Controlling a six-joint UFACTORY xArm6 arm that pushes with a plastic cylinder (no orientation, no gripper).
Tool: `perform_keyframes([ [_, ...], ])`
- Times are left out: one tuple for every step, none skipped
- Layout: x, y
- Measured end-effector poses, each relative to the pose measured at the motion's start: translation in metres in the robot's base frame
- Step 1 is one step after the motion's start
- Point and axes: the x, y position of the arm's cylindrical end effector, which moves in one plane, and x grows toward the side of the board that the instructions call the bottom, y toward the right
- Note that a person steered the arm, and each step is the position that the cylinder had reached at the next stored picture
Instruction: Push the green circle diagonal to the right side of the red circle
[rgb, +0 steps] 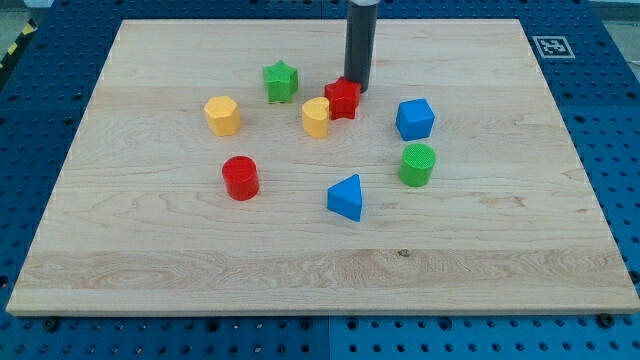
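Wooden board (150, 260): pale, lying on a blue perforated table (600, 150). Fiducial marker (549, 46): at the board's top right corner. 6 of the 8 blocks on the board:
- green star (281, 81), upper centre
- red star (343, 98), just right of the green star
- yellow block (316, 117), touching the red star's left side
- yellow hexagon (222, 115), further left
- blue block (415, 119), right of the red star
- blue triangle (346, 197), lower centre

On the worktop (500, 260), my tip (357, 90) touches the red star (343, 99) on its far right side. The right yellow block (316, 117) touches that star's left. The green star (281, 81) lies farther left, and the left yellow block (222, 115) is left again. The green circle (417, 164) sits just near of the blue block (414, 119). The blue triangle (346, 197) lies between the green circle and the red circle (240, 177), slightly nearer.
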Motion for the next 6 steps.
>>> perform_keyframes([
  [0.027,-0.006],
  [0.055,-0.015],
  [0.081,-0.005],
  [0.098,0.029],
  [0.105,0.068],
  [0.105,0.100],
])
